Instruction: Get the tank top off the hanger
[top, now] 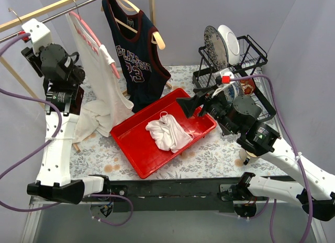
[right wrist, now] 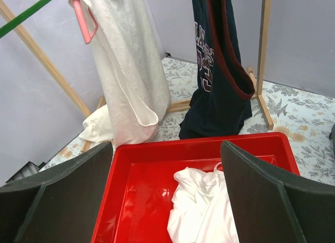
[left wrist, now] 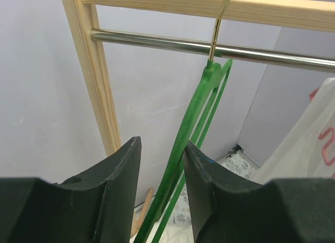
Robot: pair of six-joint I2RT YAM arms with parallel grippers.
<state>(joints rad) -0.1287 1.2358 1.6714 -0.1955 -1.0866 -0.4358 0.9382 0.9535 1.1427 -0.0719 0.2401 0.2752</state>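
- Tabletop (top: pixel 209 154): floral cover, carries everything else.
- Rack (left wrist: pixel 97 70): wood frame w/ metal rail (left wrist: pixel 157 41), runs along far L side & back.
- Tank top (top: pixel 102 80): white, hangs from pink hanger (right wrist: pixel 79 20) on the rail, just L of jersey. Top end is caught on the hanger, body droops down, and the hem is heaped on the tabletop near tray's L corner.
- Jersey (top: pixel 133 59): navy w/ dark-red trim, on wood hanger (top: pixel 158 40). Its hem reaches down behind the tray.
- Tray (top: pixel 131 148): red, set diagonally at centre.
- Dish rack (top: pixel 251 54): black wire, far R, w/ plates (top: pixel 222 44) upright in it.
- R hand (right wrist: pixel 165 146): well above tray's far R part. Fingers spread wide, nothing btwn them, grips nothing.
- L hand (left wrist: pixel 163 143): up high by the rail, L of the tank top & apart from it. Fingers partly open w/ a narrow gap. Green hanger (left wrist: pixel 193 122) runs through the gap, held between the two fingers.
- Cloth (top: pixel 167 132): white, crumpled inside tray toward its R end, below R hand.
- Green hanger's hook is over the rail.
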